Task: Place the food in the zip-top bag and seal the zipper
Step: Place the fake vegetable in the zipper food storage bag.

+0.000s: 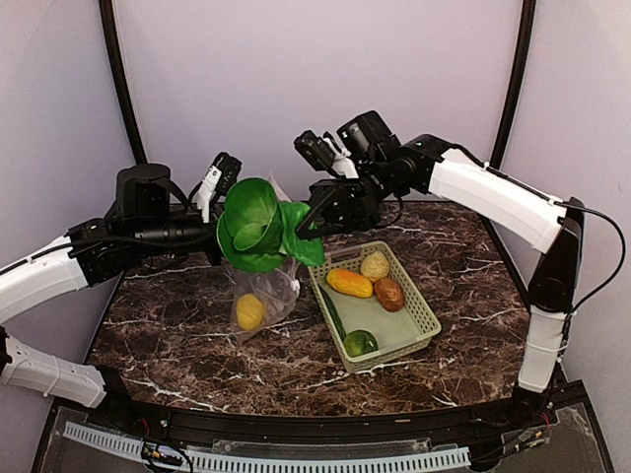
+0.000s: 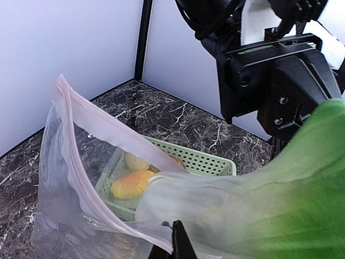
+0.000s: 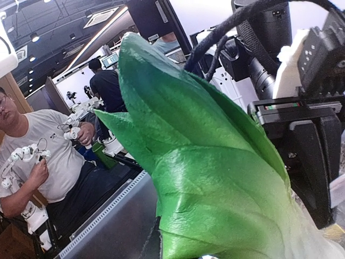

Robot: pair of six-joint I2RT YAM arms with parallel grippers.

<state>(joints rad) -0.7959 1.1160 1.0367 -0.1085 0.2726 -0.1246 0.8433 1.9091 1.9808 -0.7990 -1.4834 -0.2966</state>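
Observation:
My left gripper (image 2: 175, 242) is shut on the rim of the zip-top bag (image 2: 70, 178) and holds it up off the table. The pink zipper (image 2: 102, 141) gapes open. A yellow lemon (image 1: 250, 311) lies at the bottom of the hanging bag (image 1: 268, 296). My right gripper (image 1: 314, 219) is shut on the green-and-white bok choy (image 1: 258, 225). Its white base (image 2: 183, 202) sits at the bag's mouth, seen through the film. In the right wrist view the bok choy (image 3: 215, 178) fills the frame beside one dark finger (image 3: 153, 245).
A pale green basket (image 1: 422, 320) stands right of the bag on the marble table (image 1: 158, 335). It holds an orange piece (image 1: 350, 283), a beige round one (image 1: 375, 265), a brown potato (image 1: 389, 294) and a green piece (image 1: 360, 343). Both wrists crowd together above the bag.

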